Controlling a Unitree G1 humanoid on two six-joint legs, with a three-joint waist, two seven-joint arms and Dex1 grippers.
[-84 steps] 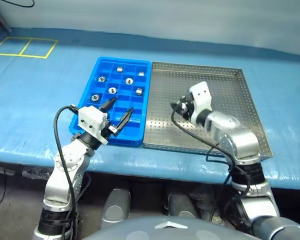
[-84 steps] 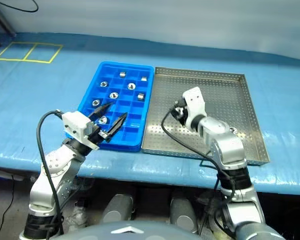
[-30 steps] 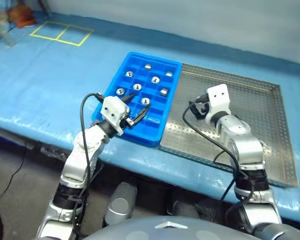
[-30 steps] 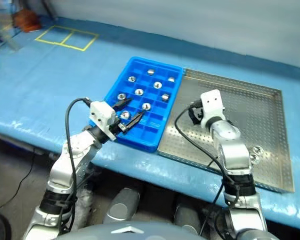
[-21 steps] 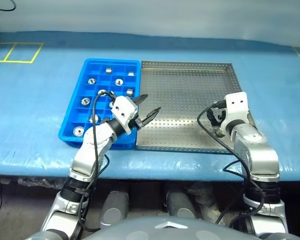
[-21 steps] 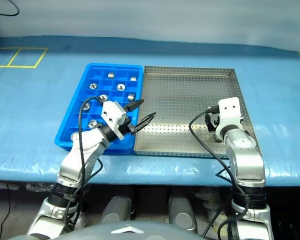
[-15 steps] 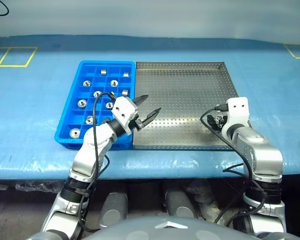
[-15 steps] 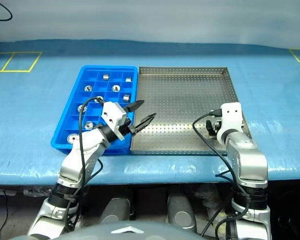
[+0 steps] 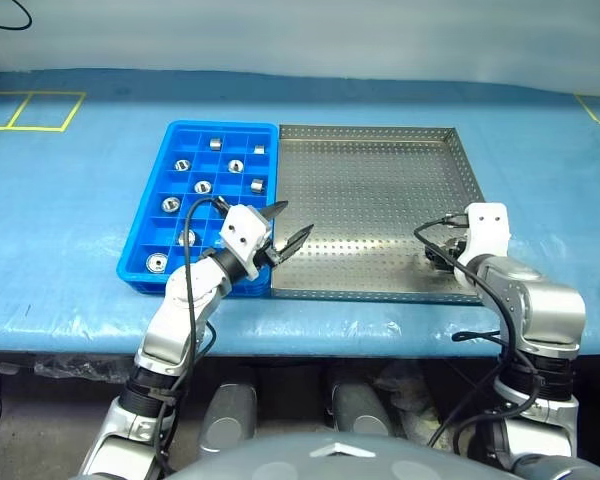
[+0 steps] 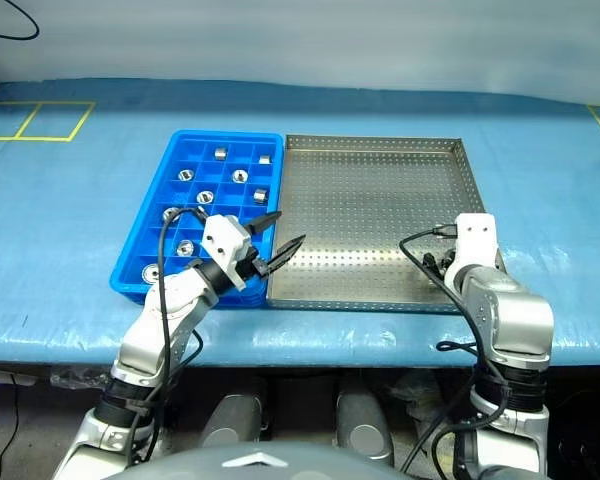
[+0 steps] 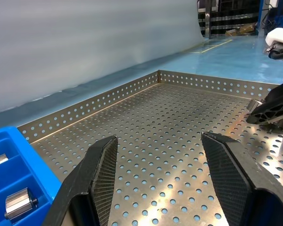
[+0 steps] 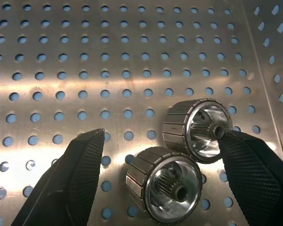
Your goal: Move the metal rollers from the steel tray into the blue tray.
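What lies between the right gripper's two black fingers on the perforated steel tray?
Two shiny ribbed metal rollers, lying side by side on the perforated steel tray, seen in the right wrist view.

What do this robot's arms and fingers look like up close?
Both arms are rounded silver-grey metal segments with black joints. Each wrist carries a white boxy block, with a loose black cable looping back along the arm. The left gripper and right gripper each have two black, tapered fingers with finely cross-hatched inner faces.

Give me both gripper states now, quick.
Left gripper: open, empty, over the steel tray edge.
Right gripper: open, fingers either side of two rollers, not closed on them.
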